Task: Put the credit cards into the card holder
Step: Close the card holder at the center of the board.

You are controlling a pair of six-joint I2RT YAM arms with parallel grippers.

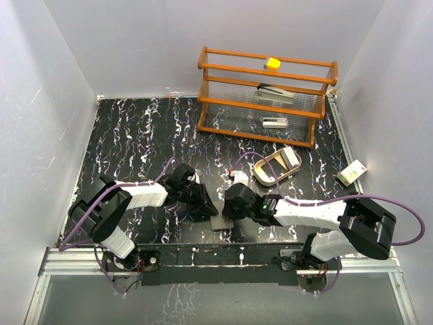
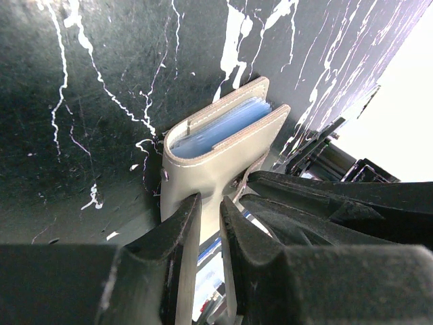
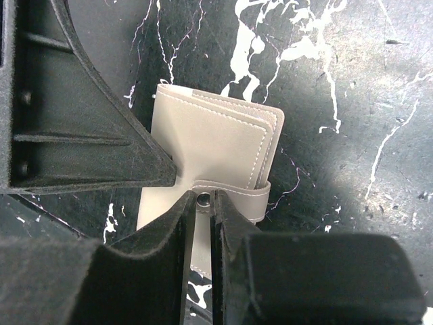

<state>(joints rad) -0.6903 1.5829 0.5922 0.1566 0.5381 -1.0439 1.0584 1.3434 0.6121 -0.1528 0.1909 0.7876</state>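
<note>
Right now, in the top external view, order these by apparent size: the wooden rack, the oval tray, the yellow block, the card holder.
1. wooden rack
2. oval tray
3. card holder and yellow block: unranked; the holder is partly hidden, and the block sits higher, nearer the camera.

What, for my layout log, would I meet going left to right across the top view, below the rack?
Grey bifold leather-like card holder → tan oval wooden tray → small white-and-yellow card-like item by the right wall.
</note>
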